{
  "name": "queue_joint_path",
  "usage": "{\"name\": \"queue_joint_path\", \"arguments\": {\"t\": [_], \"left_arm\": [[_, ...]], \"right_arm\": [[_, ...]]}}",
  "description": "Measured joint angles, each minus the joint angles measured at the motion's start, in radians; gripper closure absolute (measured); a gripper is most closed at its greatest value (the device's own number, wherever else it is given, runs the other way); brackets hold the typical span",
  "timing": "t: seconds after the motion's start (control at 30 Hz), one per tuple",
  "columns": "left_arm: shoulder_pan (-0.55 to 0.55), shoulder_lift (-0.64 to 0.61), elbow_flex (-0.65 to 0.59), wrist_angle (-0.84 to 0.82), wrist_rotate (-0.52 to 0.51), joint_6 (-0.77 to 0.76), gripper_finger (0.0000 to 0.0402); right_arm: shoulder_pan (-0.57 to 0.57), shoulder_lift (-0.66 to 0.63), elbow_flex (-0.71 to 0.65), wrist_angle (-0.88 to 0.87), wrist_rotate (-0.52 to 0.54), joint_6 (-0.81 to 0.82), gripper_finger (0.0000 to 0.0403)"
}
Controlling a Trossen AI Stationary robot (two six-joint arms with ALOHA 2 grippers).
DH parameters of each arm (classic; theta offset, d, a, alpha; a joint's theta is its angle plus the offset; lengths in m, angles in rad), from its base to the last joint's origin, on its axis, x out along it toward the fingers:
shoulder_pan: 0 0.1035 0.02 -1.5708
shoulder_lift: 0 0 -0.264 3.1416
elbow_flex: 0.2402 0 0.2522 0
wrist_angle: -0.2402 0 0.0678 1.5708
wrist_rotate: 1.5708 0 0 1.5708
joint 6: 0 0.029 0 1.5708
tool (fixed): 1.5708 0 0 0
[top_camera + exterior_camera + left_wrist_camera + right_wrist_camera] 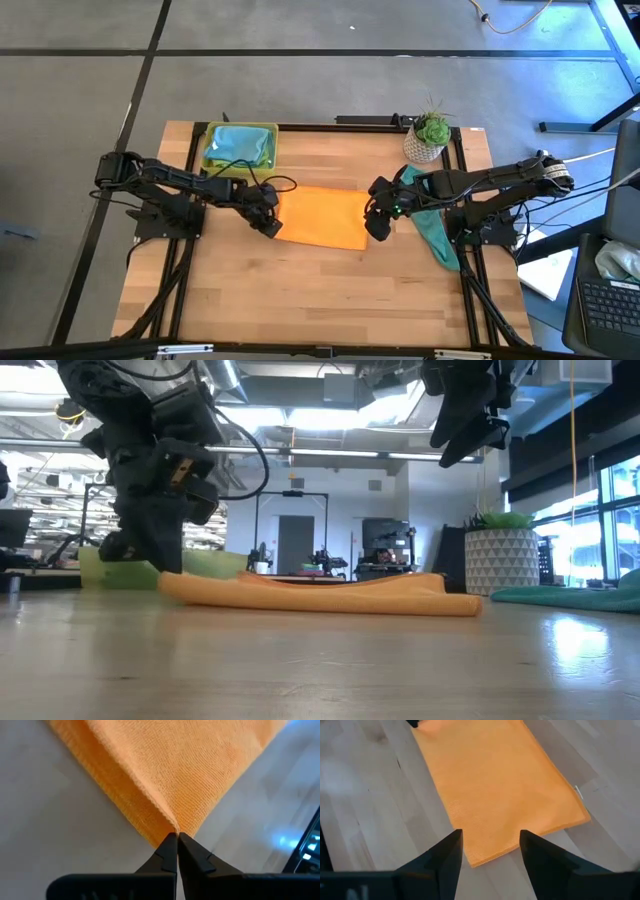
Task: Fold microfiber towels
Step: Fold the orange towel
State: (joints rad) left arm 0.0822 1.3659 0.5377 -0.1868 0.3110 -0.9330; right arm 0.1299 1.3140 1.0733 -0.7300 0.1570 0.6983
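Left wrist view, fingers [177,840] pinching orange towel [185,775] corner

Surface [300,290]: folded towel [325,216] lies at frame centre. Left pincer [271,227] at the towel's lower-left corner, clamped on it; right pincer [378,226] just off its right edge, above the surface. Tray [241,128] at upper left, a cloth [240,148] inside. Potted plant [430,137] at upper right; another towel [436,235] below it, along the right edge.
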Motion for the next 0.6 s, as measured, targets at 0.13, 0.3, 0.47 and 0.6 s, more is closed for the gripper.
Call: {"name": "queue_joint_path", "arguments": {"t": [0.13, 0.3, 0.47, 0.6], "left_arm": [[-0.036, -0.033, 0.000, -0.006, -0.025, -0.023, 0.0401], [-0.083, -0.116, 0.000, -0.015, -0.086, -0.033, 0.0401], [-0.157, -0.156, 0.000, -0.016, -0.133, -0.018, 0.0401], [-0.237, -0.156, 0.000, -0.029, -0.179, -0.035, 0.0401]], "right_arm": [[0.000, 0.000, 0.000, 0.000, 0.000, 0.000, 0.0204], [0.000, 0.000, 0.000, -0.001, 0.003, 0.000, 0.0204], [0.000, 0.011, 0.000, 0.009, 0.008, -0.006, 0.0204], [0.000, 0.050, 0.000, 0.022, 0.000, -0.023, 0.0204]]}}
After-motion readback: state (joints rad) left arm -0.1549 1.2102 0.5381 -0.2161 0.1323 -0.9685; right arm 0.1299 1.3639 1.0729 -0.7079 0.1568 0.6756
